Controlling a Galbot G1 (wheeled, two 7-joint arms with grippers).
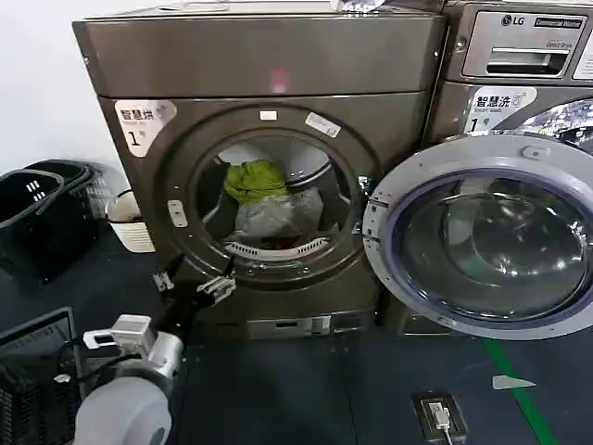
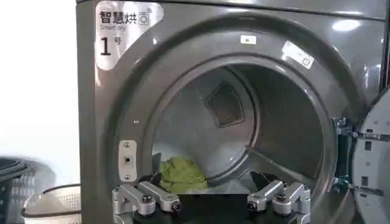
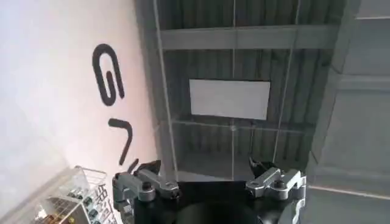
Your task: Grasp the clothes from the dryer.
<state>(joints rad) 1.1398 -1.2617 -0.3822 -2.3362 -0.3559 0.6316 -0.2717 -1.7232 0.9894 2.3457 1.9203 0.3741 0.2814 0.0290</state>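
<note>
Dark flooring [image 1: 306, 389] runs up to a white wall, with black plastic baskets [image 1: 37, 218] and a white laundry basket [image 1: 130, 227] standing at the left. The large bronze-brown front-loading dryer [image 1: 269, 69] has its round glass door [image 1: 482, 236] swung open to the right. Inside the drum lies the small heap of clothes [image 1: 269, 204], a lime-green garment on top of a pale grey-white one. The left gripper [image 1: 190, 286] hovers just below the porthole's lower left rim, jaws spread wide and empty. The right gripper [image 3: 207, 179] points up toward what seems to be a ceiling, jaws likewise spread and holding nothing.
</note>
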